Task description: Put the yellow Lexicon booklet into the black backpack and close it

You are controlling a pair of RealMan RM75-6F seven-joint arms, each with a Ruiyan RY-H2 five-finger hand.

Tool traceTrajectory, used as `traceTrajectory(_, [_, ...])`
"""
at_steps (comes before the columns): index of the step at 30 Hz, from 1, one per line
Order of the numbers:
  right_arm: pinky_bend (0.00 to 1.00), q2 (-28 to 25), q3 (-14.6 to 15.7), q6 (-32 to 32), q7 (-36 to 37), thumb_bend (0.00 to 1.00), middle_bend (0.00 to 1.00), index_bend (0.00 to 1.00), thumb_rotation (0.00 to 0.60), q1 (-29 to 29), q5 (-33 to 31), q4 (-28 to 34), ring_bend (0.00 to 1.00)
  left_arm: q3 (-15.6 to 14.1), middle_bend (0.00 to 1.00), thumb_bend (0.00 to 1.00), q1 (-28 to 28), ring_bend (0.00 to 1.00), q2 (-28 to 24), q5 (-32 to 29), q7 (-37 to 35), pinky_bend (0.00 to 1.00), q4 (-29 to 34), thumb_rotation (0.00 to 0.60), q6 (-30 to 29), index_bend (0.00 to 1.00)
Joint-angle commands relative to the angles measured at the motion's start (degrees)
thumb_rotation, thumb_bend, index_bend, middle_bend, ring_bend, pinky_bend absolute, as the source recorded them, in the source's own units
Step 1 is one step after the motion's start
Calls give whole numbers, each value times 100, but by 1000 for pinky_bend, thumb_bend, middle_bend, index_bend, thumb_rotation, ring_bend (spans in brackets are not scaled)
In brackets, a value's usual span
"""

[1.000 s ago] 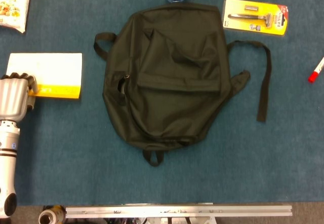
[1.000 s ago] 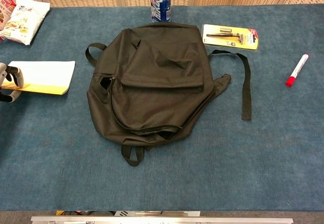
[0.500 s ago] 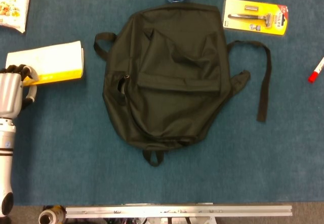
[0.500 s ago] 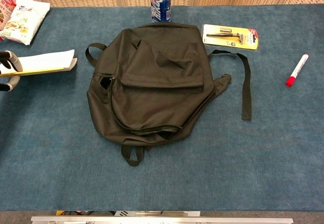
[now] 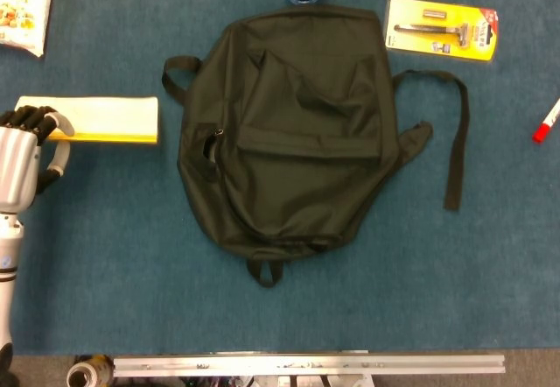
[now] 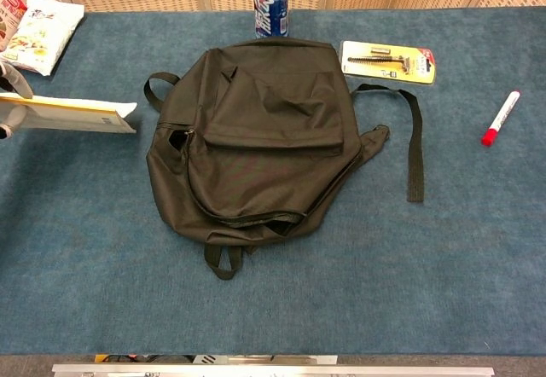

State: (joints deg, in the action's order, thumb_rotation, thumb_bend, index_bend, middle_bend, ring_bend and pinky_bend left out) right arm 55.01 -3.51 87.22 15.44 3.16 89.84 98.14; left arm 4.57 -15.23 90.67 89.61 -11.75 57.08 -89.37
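We've got the left hand [image 5: 22,164] gripping the yellow booklet [image 5: 96,117] by its edge, so keep it level and aim for the backpack [image 5: 289,124] opening; right hand isn't showing.

The tabletop [image 5: 105,256] was teal-blue. The backpack [image 5: 289,124] was plain black, straps too. The booklet [image 5: 96,120] showed yellow along its edge with a paler face. The left hand [image 5: 22,164] was silver-grey with black fingers and pale grey fingertips. The razor pack [image 5: 443,28] was yellow, the marker [image 5: 546,121] white with a red cap, the bottle [image 6: 270,2] blue with red and white, and the snack bag [image 6: 41,22] white, printed.
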Motion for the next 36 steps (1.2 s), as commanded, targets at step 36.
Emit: traceTrajectory(36, [453, -88, 40, -359, -414, 234, 387, 293, 600, 295, 232, 389, 270, 5, 489, 364, 123, 417, -551, 477, -806, 540, 1026, 600, -869, 530])
